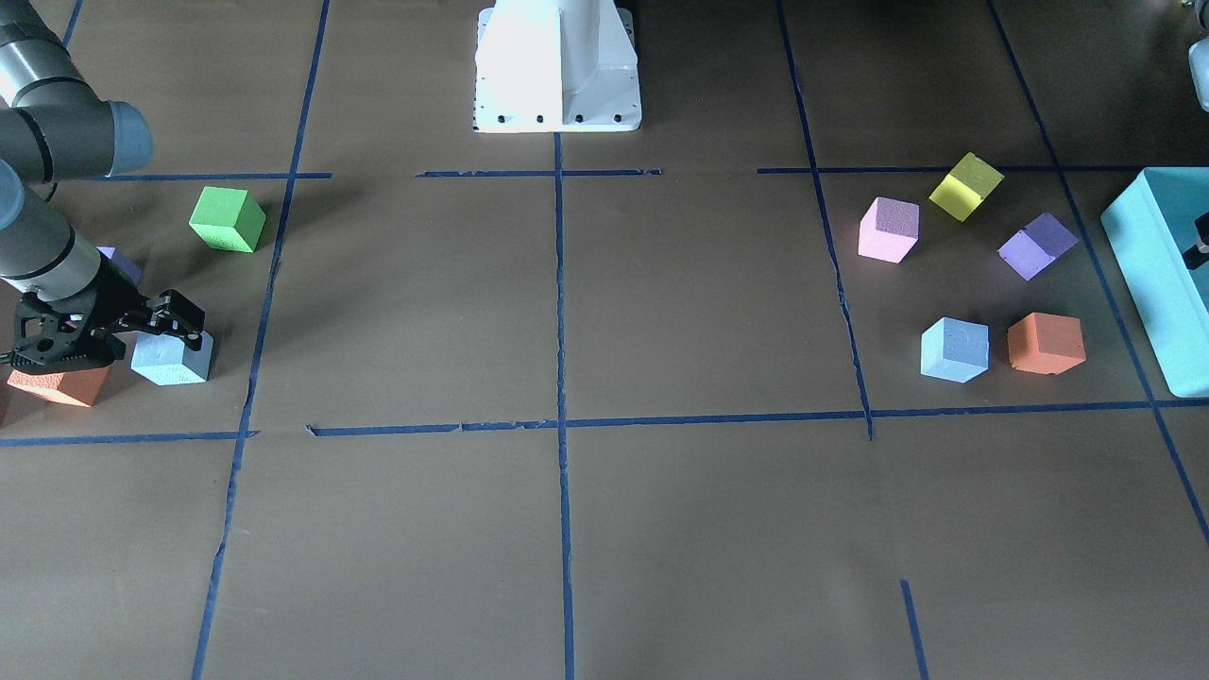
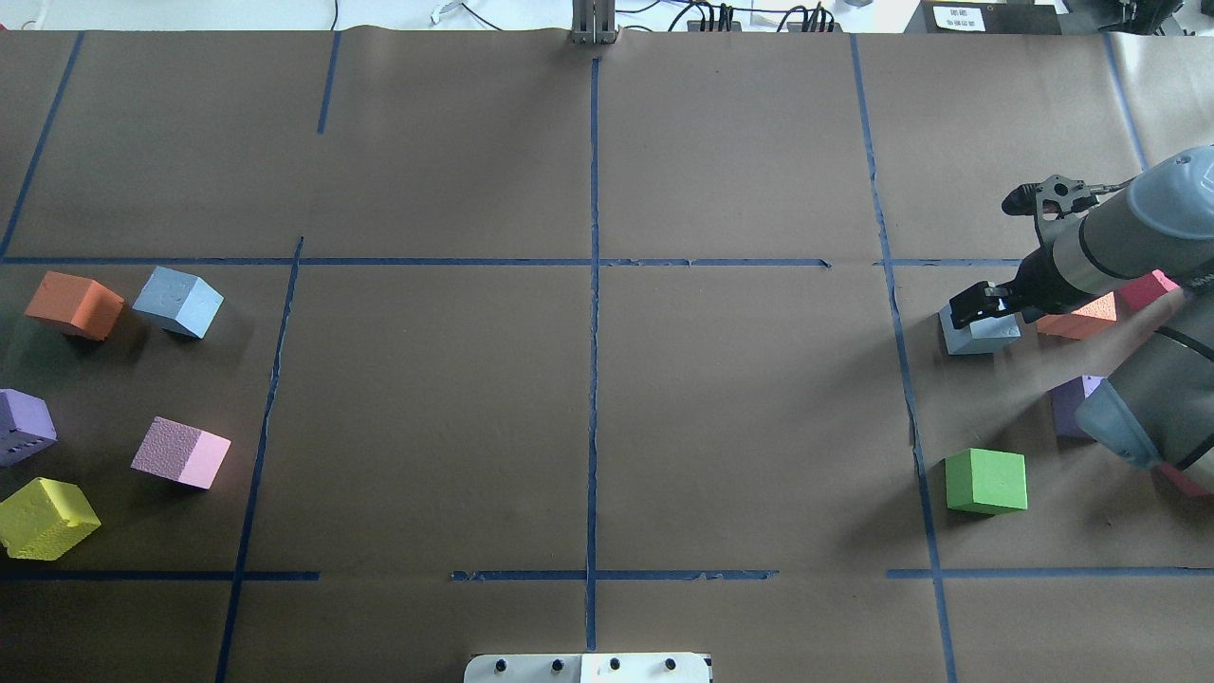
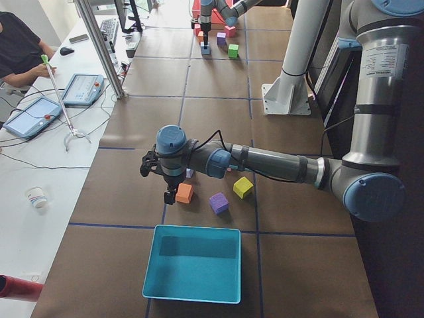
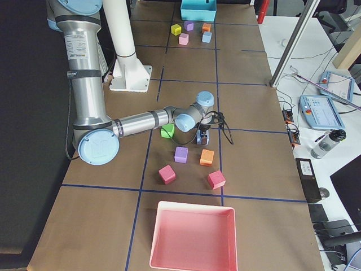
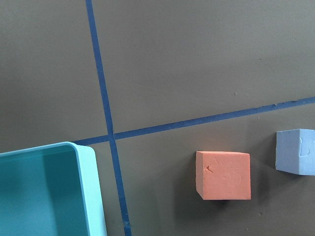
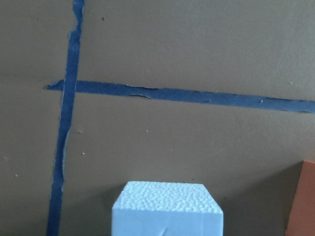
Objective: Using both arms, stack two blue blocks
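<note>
One blue block [image 1: 172, 359] lies on the table on my right side, beside an orange cube [image 1: 59, 385]. It also shows in the overhead view [image 2: 984, 334] and fills the bottom of the right wrist view [image 6: 167, 209]. My right gripper [image 2: 977, 308] is down at this block's top with its jaws astride it; I cannot tell whether they press on it. The other blue block [image 1: 954, 349] lies on my left side, and shows in the left wrist view [image 5: 297, 151]. My left gripper [image 3: 170, 196] hovers above the table near it; it is open.
A green cube [image 2: 986, 481], a purple cube [image 2: 1072, 403] and a red cube [image 2: 1148, 289] lie near the right arm. An orange cube [image 1: 1046, 343], purple [image 1: 1037, 246], pink [image 1: 889, 229] and yellow [image 1: 965, 186] cubes and a teal box [image 1: 1157, 274] are on my left. A pink tray [image 4: 192, 237] is at the right end.
</note>
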Robot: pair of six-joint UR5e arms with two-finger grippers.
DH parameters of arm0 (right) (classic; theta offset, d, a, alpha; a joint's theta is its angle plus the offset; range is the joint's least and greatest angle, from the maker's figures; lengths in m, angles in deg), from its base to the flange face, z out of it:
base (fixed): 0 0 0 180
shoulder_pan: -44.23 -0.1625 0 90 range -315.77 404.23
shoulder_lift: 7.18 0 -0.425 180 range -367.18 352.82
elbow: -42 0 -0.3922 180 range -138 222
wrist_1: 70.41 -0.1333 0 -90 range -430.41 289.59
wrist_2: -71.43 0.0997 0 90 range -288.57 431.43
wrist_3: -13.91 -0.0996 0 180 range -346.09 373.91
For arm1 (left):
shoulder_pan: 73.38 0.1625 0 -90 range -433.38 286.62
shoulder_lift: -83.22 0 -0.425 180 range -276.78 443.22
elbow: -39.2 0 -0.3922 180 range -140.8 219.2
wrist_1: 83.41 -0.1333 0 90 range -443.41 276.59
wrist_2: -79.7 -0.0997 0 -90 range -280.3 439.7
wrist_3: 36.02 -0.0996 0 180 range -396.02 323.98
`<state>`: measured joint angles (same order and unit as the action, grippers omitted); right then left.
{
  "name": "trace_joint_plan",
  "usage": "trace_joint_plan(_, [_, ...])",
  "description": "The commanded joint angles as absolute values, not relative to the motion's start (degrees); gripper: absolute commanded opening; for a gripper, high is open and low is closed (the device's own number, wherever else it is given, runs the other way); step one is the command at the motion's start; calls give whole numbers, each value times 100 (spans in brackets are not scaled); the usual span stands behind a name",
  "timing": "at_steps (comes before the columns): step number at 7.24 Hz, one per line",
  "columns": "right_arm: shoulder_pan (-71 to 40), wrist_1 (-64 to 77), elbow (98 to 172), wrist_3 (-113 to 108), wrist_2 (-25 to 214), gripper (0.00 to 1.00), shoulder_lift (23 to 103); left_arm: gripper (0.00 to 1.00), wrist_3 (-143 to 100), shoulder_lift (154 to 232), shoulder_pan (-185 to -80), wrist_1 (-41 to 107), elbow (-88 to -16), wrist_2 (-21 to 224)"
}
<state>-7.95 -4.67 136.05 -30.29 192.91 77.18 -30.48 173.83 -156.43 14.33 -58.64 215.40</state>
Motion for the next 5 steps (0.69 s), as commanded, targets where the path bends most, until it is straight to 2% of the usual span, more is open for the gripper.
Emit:
trace_joint_plan(1, [-728, -458, 13577, -3048, 19290, 100, 7710, 100, -3048, 17374, -15644, 1433, -5871, 21549])
trace_joint_plan(2, [-693, -458, 13577, -3048, 19290, 98, 7693, 100, -3048, 17374, -15644, 1433, -5871, 21549])
trace_joint_plan(3, [-692, -449, 13577, -3065, 19290, 80, 7675, 100, -3048, 17374, -15644, 1433, -5880, 21549])
trace_joint_plan(4, [-692, -440, 13586, -3057, 19307, 44, 7658, 100, -3048, 17374, -15644, 1424, -5906, 21549])
trace_joint_plan(5, [-727, -440, 13673, -3048, 19359, 18, 7657, 100, -3048, 17374, -15635, 1415, -5915, 21549])
